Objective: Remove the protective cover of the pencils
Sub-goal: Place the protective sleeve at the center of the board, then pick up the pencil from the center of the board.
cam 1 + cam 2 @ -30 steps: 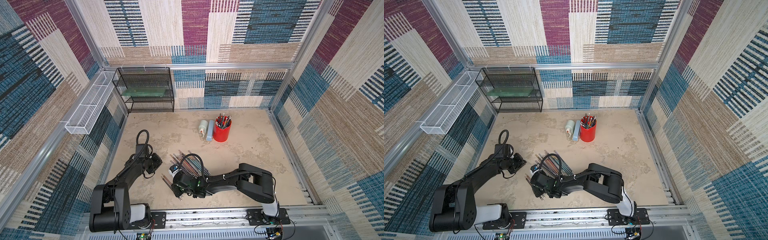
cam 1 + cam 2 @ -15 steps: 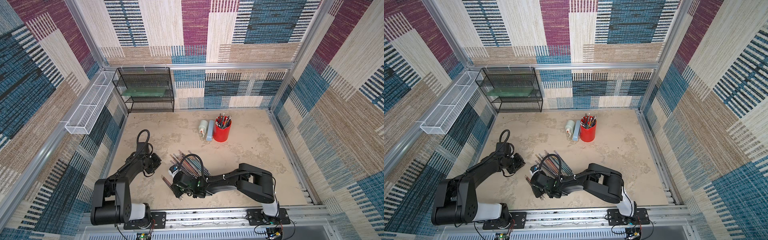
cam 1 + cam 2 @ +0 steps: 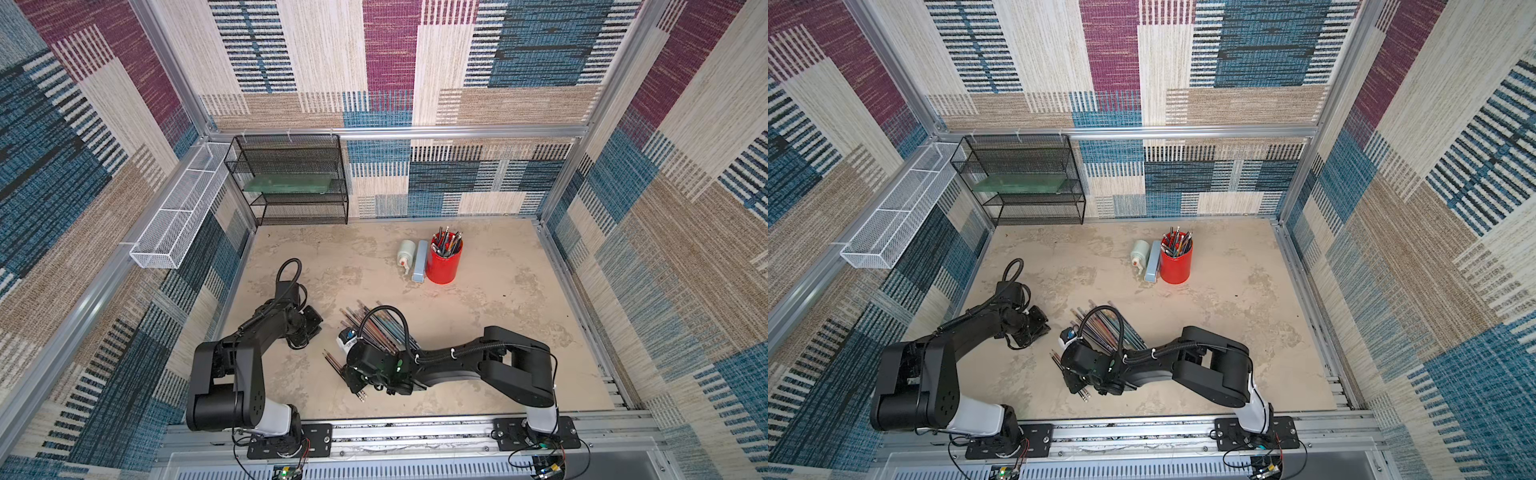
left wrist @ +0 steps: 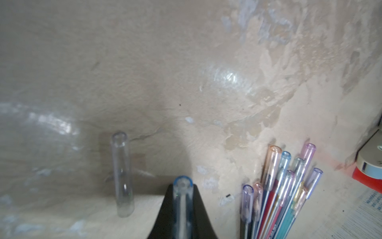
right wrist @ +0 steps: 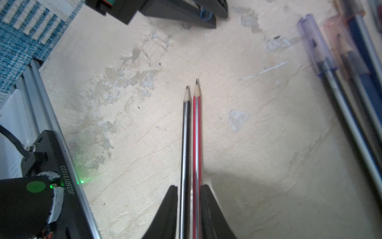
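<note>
The table [image 3: 519,316] is walled on every side, with an aluminium rail [image 3: 415,430] along its near edge. Its right half lies bare and open. At the far edge a black wire rack [image 3: 291,183] fills the left corner. Near the middle stands a red cup [image 3: 444,266] of pens, with a grey-blue block [image 3: 420,261] and a pale bottle [image 3: 406,250] just beside it.

Both arms crowd the near-left area. The pencils [image 3: 384,328] lie fanned on the table between the two arms, partly under the right arm's cable. In the left wrist view their ends wear tinted clear covers. Two bare pencils [image 5: 191,128], one black and one red, lie side by side nearer the rail, points exposed.

The right end effector [image 5: 189,187] straddles these two with its jaws slightly parted. A thin gap shows beside the black shaft, so it brackets them rather than clamps them. The left end effector [image 4: 183,192], low over the table to the left of the bundle, is closed on a blue-rimmed cap [image 4: 183,184]. A loose clear cap [image 4: 122,175] rests on the table just beside it.
</note>
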Motion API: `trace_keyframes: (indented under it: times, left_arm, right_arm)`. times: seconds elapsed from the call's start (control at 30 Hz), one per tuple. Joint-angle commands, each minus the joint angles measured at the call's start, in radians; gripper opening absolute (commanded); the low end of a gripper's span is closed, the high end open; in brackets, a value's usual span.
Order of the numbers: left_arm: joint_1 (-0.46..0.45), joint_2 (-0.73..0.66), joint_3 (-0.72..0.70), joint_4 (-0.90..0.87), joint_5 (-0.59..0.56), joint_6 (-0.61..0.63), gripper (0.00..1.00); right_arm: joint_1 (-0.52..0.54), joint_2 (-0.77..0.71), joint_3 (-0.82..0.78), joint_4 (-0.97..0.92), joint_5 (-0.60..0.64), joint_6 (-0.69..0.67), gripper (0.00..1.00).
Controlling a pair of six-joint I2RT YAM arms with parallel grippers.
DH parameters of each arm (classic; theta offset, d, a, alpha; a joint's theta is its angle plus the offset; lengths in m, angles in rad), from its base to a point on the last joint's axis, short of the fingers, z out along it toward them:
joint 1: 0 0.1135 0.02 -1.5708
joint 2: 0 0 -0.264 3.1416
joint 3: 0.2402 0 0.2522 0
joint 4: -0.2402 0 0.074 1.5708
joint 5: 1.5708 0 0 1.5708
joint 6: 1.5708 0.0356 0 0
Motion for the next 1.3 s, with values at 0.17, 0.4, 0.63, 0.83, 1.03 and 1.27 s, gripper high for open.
trace_keyframes:
  times: [0.17,0.4,0.63,0.83,1.03,1.27]
  left_arm:
    - [0.001,0.027,0.057,-0.091,-0.089,0.052,0.00]
    - [0.001,0.073,0.087,-0.110,-0.097,0.066,0.00]
    - [0.001,0.081,0.101,-0.129,-0.109,0.071,0.00]
    - [0.000,0.062,0.106,-0.144,-0.129,0.072,0.01]
    - [0.001,0.080,0.109,-0.139,-0.116,0.072,0.05]
    - [0.001,0.084,0.113,-0.144,-0.114,0.073,0.08]
  right_arm:
    - [-0.034,-0.081,-0.052,0.004,0.062,-0.013,0.27]
    - [-0.085,-0.132,-0.100,-0.006,0.094,-0.016,0.29]
    - [-0.121,-0.149,-0.125,-0.026,0.110,-0.019,0.29]
    - [-0.127,-0.139,-0.116,-0.042,0.111,-0.027,0.30]
    - [-0.131,-0.108,-0.084,-0.074,0.126,-0.037,0.30]
    - [-0.141,-0.095,-0.074,-0.084,0.123,-0.044,0.30]
